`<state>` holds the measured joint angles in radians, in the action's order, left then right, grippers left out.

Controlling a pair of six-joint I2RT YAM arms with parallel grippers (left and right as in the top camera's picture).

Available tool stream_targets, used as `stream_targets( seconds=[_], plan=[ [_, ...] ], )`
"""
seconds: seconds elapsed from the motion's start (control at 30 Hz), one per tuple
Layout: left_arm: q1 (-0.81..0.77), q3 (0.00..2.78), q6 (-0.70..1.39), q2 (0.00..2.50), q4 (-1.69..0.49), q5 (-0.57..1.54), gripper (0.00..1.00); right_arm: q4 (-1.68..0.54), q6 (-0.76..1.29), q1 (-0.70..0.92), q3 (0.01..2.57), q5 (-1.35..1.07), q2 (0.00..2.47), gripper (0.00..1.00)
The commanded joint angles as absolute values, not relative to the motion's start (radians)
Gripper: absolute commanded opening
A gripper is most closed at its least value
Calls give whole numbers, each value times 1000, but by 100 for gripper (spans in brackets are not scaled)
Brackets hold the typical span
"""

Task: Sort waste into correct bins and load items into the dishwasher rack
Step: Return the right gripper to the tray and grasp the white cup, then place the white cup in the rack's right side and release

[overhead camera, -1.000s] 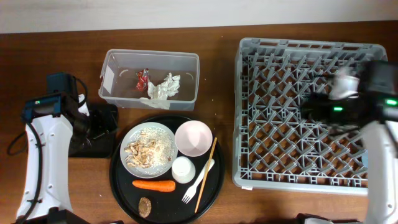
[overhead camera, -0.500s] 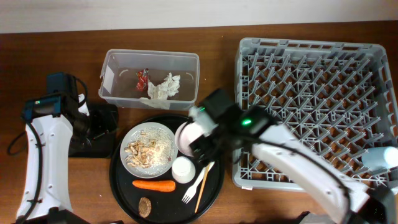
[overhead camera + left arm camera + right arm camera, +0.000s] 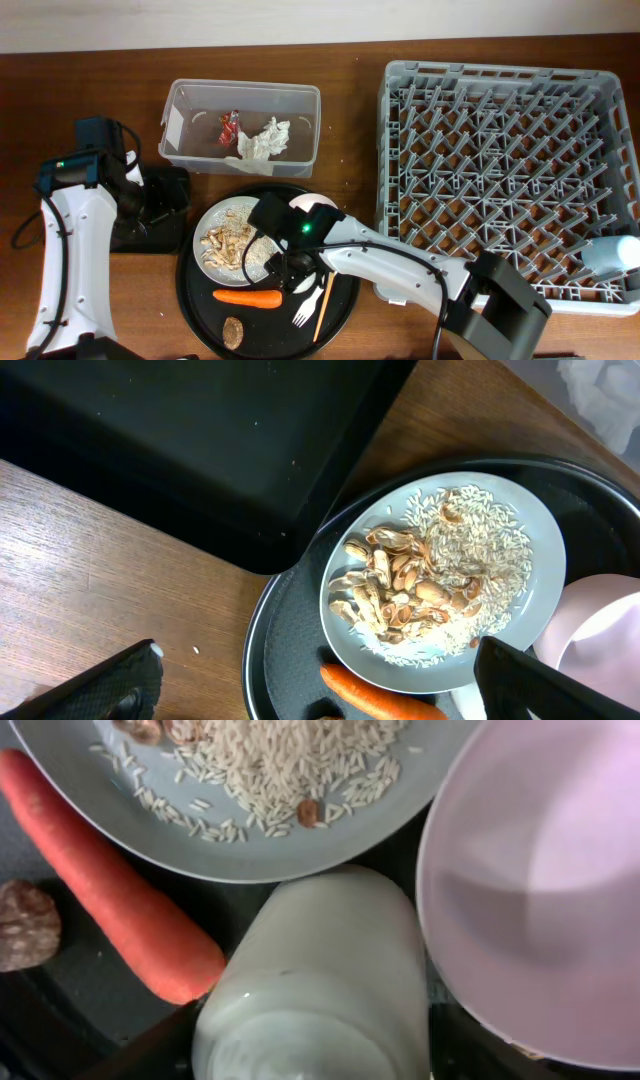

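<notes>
My right gripper (image 3: 297, 272) reaches over the large round black tray (image 3: 195, 300) and is closing around the white cup (image 3: 320, 970), its fingers on either side. The cup still stands on the tray, between the orange carrot (image 3: 247, 297) and the pale pink bowl (image 3: 312, 204). The white plate (image 3: 232, 240) holds rice and food scraps. A brown lump (image 3: 233, 332), a white fork (image 3: 312, 305) and a wooden stick (image 3: 322, 320) also lie on the tray. My left gripper (image 3: 320, 695) is open and empty, above the tray's left edge.
The clear tub (image 3: 175, 140) holds the red wrapper (image 3: 230, 125) and the white tissue (image 3: 262, 142). The shallow black tray (image 3: 165, 190) lies under my left arm. The grey dishwasher rack (image 3: 505, 180) stands on the right, with the light blue cup (image 3: 610, 255) in its near right corner.
My right arm has swung from the rack, leaving the light blue cup there, across to the round tray, and has come down around the white cup. The left arm has not moved.
</notes>
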<state>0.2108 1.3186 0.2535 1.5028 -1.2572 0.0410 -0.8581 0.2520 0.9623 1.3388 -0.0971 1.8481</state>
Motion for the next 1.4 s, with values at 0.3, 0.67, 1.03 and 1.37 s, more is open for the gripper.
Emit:
stream_targets(
  seconds=[0.3, 0.67, 1.03, 1.37],
  plan=[
    [215, 1312, 242, 1503, -1258, 38, 99, -999, 297, 949, 1475, -12, 1771, 51],
    [215, 1312, 242, 1503, -1258, 38, 100, -1219, 292, 426, 1675, 154, 1455, 50],
    [215, 1312, 242, 1503, -1258, 38, 99, -1189, 191, -418, 1674, 89, 1501, 50],
    [215, 1312, 242, 1503, -1262, 38, 99, -1125, 192, -625, 1674, 90, 1692, 49]
  ],
)
